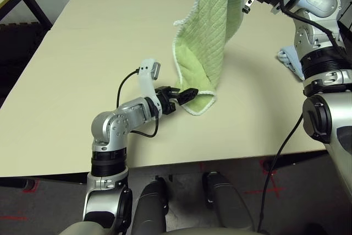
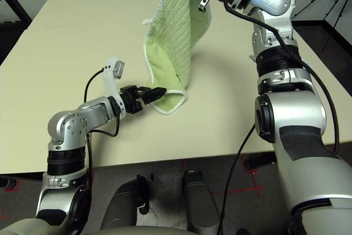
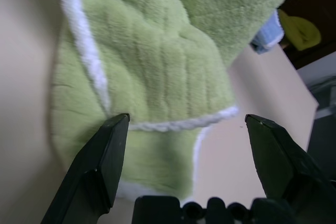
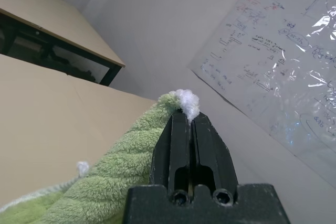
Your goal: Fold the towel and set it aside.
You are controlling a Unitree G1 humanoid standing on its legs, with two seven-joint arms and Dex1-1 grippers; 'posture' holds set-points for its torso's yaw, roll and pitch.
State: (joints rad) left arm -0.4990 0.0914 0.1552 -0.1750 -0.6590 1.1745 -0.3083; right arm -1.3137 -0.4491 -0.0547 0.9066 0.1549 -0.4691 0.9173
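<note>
Beneath the raised right end effector (image 4: 188, 124), the towel (image 1: 206, 42) was hung by a corner clamped between its fingers; the towel's lower edge was draped on the counter (image 1: 82, 81) just ahead of the left end effector (image 3: 184, 129), whose fingers were spread apart.

The towel (image 1: 208, 37) is a light-green terry cloth with white stitched edging. It hangs in a long drape from its top corner, at about 1 o'clock over the table (image 1: 82, 81). Its lower end rests on the table and curls into a small fold toward 6 o'clock.
</note>
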